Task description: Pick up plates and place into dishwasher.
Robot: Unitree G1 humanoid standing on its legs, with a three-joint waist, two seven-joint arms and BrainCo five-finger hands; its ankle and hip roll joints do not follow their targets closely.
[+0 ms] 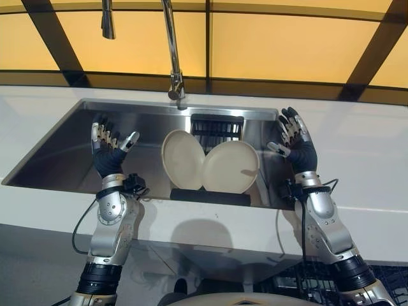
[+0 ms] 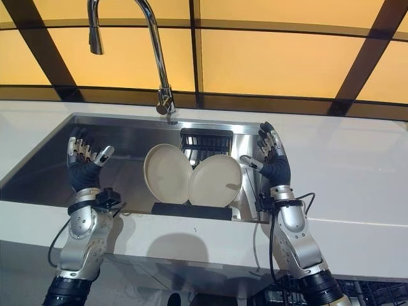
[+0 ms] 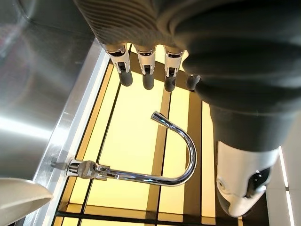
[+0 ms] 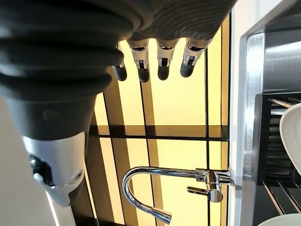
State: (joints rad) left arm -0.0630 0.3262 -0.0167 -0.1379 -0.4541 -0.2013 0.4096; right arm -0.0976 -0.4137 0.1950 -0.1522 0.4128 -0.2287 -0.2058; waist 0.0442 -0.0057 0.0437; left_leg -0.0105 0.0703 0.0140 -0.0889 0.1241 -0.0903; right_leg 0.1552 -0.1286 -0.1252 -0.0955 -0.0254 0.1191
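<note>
The left robot hand is raised over the left part of the sink, palm inward, fingers straight and spread, thumb out to the side; it holds nothing. The right robot hand is raised at the sink's right edge in a mirrored pose, fingers extended and apart, also empty. In each wrist view the fingers stand in a straight row with the thumb well apart.

Two cream plates stand on edge in a black rack in the middle of the steel basin, between the two hands and touched by neither. The left plate is turned slightly to the side and its right edge is overlapped by the rim of the right plate, which faces more fully forward. Behind them stands a dark slotted holder against the rear wall of the sink.

A chrome gooseneck faucet rises from the back rim of the sink, its spout curving over to the left. The white counter surrounds the sink on all sides. Behind it runs a wall of amber panels divided by dark bars
</note>
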